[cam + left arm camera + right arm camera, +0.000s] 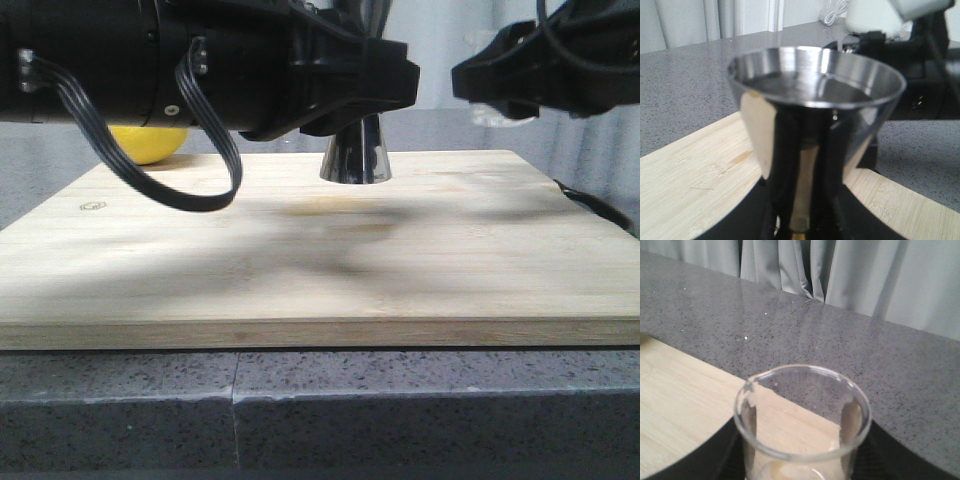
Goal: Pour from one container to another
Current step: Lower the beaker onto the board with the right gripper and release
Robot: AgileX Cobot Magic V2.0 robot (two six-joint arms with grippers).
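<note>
Steel jigger point(815, 125) pinched by left tool point(805, 220); clear beaker point(802, 425) in right tool's point(800, 465) grip.

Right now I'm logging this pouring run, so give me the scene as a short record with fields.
surface: wooden board on a grey stone counter
jigger: steel jigger upright above the board, liquid in its upper cup
left gripper: left gripper around the jigger's narrow waist
beaker: glass beaker upright, held by the right gripper
lemon: lemon behind the left arm
pour status: no stream visible
</note>
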